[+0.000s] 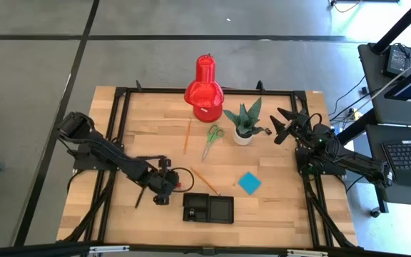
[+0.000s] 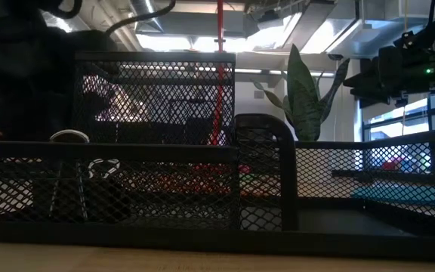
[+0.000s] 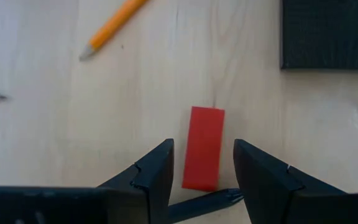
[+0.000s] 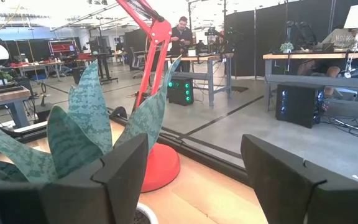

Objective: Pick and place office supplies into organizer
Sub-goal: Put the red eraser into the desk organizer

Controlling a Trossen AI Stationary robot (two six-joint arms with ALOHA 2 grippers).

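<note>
On the left side of the table (image 1: 277, 207), the left gripper (image 1: 164, 187) is down low over the wood. Its two fingers (image 3: 157, 177) are spread apart, and a small red block (image 3: 202, 147) lies flat between them. The fingers are on each side of the block but not squeezing it yet. A black pen (image 3: 204, 203) pokes out just under the block, between the fingers. I think the gripper is about to pinch the block.

Just beside that gripper, toward the middle, sits the black tray (image 1: 209, 208). Its left box holds something small and dark. In the low view a little clip (image 2: 100, 169) shows behind the mesh. The right box looks bare.

Much is left to do. One orange pencil (image 1: 204, 180) lies just behind the tray. Another orange pencil (image 1: 187, 135) lies farther back. The green scissors (image 1: 211, 139) lie in the middle of the table, near the red lamp (image 1: 204, 87) and the potted plant (image 1: 245, 123). The blue note pad (image 1: 249, 183) rests to the right of the tray, apart from it. So the job looks like it has only begun.

On the right side, the right gripper (image 1: 285, 123) waits up in the air, close to the plant. Its fingers are spread wide and hold nothing.

I cannot see any words or labels to read on these things.
</note>
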